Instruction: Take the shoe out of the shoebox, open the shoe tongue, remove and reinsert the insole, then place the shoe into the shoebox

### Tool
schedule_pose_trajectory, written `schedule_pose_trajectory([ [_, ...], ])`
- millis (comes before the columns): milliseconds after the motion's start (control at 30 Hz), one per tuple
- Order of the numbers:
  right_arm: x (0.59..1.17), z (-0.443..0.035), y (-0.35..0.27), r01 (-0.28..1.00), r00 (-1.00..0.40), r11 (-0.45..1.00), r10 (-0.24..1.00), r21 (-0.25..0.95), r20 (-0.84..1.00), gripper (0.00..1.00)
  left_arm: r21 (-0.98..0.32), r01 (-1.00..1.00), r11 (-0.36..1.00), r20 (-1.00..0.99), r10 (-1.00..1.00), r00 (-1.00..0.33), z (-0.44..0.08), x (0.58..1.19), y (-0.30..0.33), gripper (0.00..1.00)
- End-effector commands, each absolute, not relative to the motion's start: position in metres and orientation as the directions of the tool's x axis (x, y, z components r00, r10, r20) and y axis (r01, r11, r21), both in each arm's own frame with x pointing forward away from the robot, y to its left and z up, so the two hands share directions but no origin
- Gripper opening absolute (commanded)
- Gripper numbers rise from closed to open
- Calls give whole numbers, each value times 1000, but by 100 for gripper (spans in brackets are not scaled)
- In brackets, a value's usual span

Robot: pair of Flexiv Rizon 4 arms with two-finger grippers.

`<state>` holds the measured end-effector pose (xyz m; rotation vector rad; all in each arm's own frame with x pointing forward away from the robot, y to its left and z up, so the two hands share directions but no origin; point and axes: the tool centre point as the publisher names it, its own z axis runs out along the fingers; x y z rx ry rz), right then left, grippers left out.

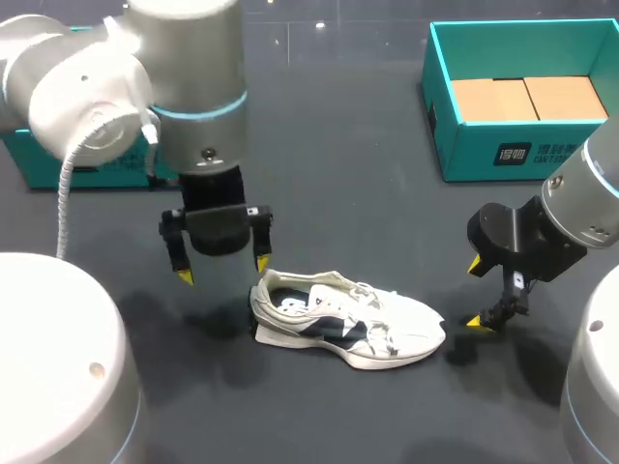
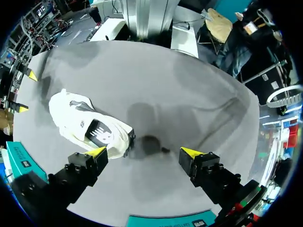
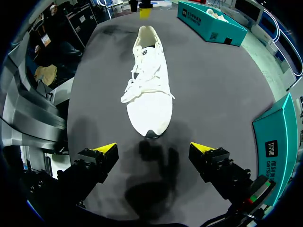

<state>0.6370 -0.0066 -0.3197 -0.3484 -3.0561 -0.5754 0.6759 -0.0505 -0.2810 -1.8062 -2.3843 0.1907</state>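
Head view shows the white shoe [image 1: 343, 324] upright on the desk [image 1: 348, 193], well apart from the teal shoebox [image 1: 503, 155]. The left gripper [image 1: 222, 271] hangs spread by its heel, the right gripper [image 1: 475, 294] spread beyond its toe.

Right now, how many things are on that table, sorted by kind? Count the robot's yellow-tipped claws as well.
White shoes: 2
Teal boxes: 2, the open shoebox and a second box behind the left arm
Grippers: 2, the left gripper and the right gripper, both open and empty
Total: 6
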Motion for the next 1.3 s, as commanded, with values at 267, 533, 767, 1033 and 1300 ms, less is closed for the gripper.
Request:
schedule_pose_trajectory([
  [267, 636, -320, -7, 219, -975, 907, 215, 359, 51, 100, -452, 799, 397, -128, 857, -499, -277, 665, -4, 100],
  [533, 636, -320, -7, 219, -975, 907, 215, 359, 51, 100, -452, 799, 397, -128, 857, -499, -277, 665, -4, 100],
  [767, 636, -320, -7, 219, -975, 907, 215, 359, 51, 100, -655, 570, 497, -134, 666, -734, -280, 686, 21, 100],
  [1033, 636, -320, -7, 219, -975, 907, 215, 359, 51, 100, -851, 278, 447, -39, 473, -880, -306, 692, 69, 100],
  [1300, 636, -320, -7, 219, -975, 907, 215, 359, 51, 100, -885, 202, 419, 3, 440, -898, -310, 690, 73, 100],
])
